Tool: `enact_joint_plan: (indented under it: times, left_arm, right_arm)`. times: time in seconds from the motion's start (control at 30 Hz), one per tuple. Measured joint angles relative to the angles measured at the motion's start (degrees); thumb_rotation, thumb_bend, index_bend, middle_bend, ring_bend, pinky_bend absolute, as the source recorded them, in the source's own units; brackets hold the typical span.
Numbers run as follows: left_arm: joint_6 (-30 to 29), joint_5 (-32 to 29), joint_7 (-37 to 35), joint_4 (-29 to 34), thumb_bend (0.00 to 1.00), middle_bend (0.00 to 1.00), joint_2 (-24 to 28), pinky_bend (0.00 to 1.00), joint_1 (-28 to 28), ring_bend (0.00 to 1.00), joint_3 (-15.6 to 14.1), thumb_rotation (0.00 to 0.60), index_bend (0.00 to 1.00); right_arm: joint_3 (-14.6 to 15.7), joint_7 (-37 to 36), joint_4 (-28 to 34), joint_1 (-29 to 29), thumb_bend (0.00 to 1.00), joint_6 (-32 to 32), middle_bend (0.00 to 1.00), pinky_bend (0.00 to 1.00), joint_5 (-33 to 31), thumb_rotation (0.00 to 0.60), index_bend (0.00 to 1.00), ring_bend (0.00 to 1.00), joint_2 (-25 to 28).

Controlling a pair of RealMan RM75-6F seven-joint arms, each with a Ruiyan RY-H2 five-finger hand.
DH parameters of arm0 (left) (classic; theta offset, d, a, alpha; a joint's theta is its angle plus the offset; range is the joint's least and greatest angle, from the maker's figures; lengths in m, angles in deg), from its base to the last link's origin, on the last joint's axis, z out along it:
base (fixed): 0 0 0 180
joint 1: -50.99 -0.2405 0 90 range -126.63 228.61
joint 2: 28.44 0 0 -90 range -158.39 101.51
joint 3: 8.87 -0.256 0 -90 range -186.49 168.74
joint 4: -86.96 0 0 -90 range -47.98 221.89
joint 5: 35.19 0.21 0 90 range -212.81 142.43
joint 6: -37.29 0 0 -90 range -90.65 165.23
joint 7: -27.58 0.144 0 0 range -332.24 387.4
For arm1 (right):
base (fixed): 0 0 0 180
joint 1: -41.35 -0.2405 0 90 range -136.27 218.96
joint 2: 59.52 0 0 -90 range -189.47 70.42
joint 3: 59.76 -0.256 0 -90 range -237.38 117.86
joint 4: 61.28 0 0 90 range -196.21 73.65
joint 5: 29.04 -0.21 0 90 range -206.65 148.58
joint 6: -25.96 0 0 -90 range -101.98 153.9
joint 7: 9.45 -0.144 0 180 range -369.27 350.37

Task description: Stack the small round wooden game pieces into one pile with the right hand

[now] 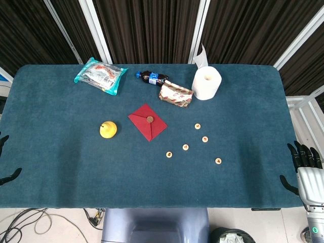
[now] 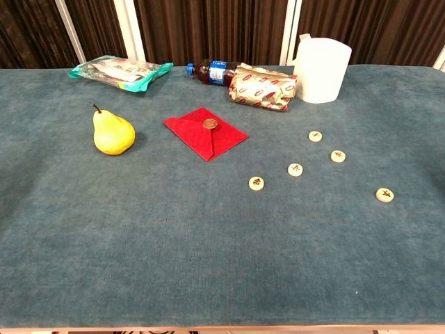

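Five small round wooden game pieces lie flat and apart on the counter (image 1: pixel 50 101), right of its middle, none stacked yet. In the head view they sit at (image 1: pixel 197 126), (image 1: pixel 205 138), (image 1: pixel 186 147), (image 1: pixel 169 154) and (image 1: pixel 218 161); the last is nearest the counter's right edge and front.

The right hand (image 1: pixel 304 159) hangs just off the right edge near the front corner, fingers apart and holding nothing. The left hand (image 1: pixel 6 159) shows only as dark fingertips off the left edge; it is spread.

The pieces lie inward from the right hand, toward the counter's middle, and well apart from the left. I judge the first reach goes to the piece closest to that edge.
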Motion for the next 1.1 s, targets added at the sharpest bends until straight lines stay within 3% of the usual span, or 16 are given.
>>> enact_joint_plan:
  times: [0.63,1.1]
  left_arm:
    - [-0.6,0.1,-0.7,0.1,0.16,0.01,0.2,0.02,-0.3,0.0,0.1,0.6,0.11]
    - [-0.8,-0.3,-2.1,-0.1,0.16,0.01,0.6,0.02,-0.5,0.0,0.4,0.6,0.11]
  right_arm:
    - [0.1,-0.8,0.3,0.0,0.34,-0.5,0.0,0.04,-0.2,0.6,0.0,0.01,0.3]
    - [0.6,-5.4,1.6,-0.3,0.34,-2.2,0.0,0.04,0.1,0.6,0.0,0.01,1.5]
